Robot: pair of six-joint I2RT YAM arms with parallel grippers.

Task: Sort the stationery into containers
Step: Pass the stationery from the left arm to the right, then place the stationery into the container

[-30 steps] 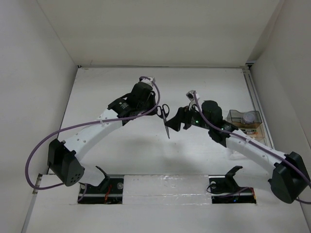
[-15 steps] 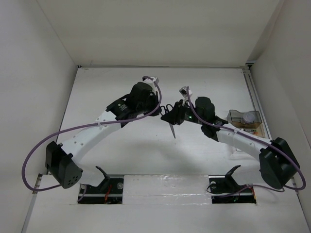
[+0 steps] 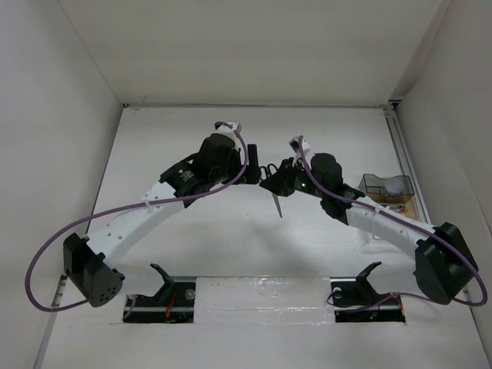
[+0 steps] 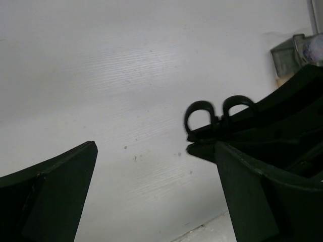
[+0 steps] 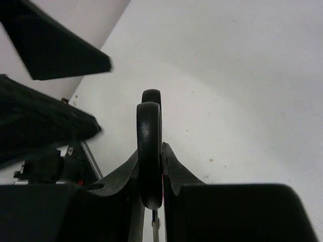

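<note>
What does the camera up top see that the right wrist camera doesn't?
Only the top camera shows both whole arms, the pointed tip of the scissors hanging over the table, and the clear containers by the right edge, one with a round disc inside. Only the right wrist camera shows, up close, the black handle loops squeezed between the fingers of the right hand. Both show the scissors held in the right hand, and the open left hand close by.

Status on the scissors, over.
Left gripper open, off the scissors. Right gripper shut on the scissors, above the table. Left fingers close beside; containers to the right.
</note>
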